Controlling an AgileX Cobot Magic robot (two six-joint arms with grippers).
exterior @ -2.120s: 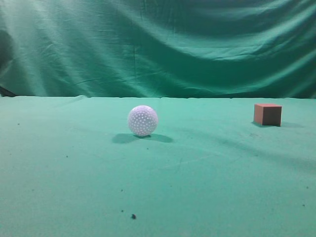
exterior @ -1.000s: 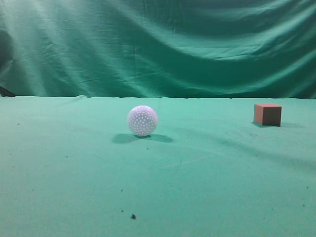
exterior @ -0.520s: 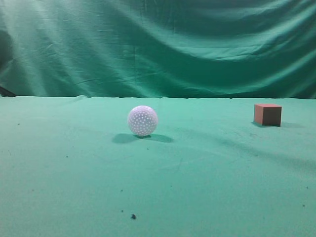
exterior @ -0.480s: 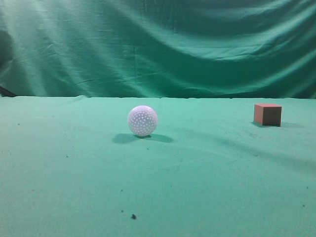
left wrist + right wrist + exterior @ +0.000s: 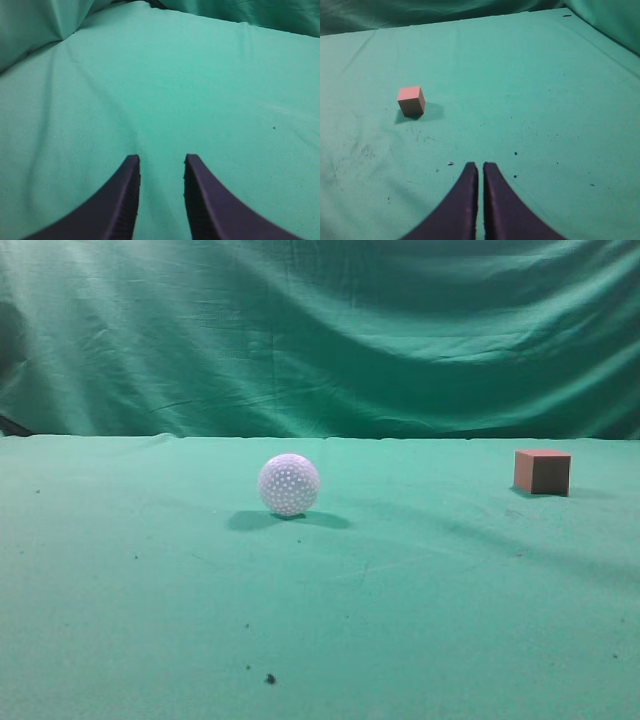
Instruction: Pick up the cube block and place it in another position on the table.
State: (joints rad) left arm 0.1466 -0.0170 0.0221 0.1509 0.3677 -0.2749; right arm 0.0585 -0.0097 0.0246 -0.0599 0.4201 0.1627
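Note:
A small reddish-pink cube block (image 5: 542,471) sits on the green cloth at the far right of the exterior view. It also shows in the right wrist view (image 5: 411,100), ahead and to the left of my right gripper (image 5: 480,165), which is shut and empty, well short of the block. My left gripper (image 5: 161,159) is open and empty over bare green cloth. Neither gripper shows in the exterior view.
A white dotted ball (image 5: 289,484) rests near the middle of the table (image 5: 420,620). A green cloth backdrop (image 5: 320,330) hangs behind the table's far edge. Small dark specks lie on the cloth, one of them (image 5: 270,678) near the front.

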